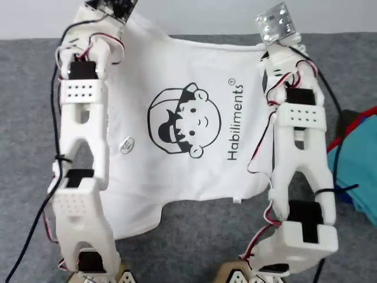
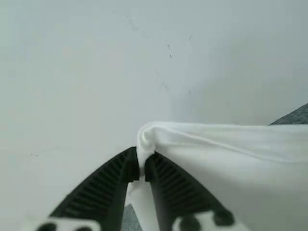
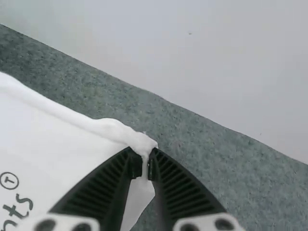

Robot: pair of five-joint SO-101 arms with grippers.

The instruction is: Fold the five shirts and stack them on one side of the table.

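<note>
Low in both wrist views, the white shirt (image 2: 231, 159) is clamped by left gripper (image 2: 141, 174) and right gripper (image 3: 145, 169); its print (image 1: 184, 121) is seen overhead.

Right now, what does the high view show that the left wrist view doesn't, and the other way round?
From above: the white shirt spread out with its cartoon print, the left arm, the right arm, and a teal cloth at the table's side. From the left wrist: the left end effector pinched shut on a bunched shirt corner, a pale wall behind. Shared: the white shirt and the grey table.
</note>
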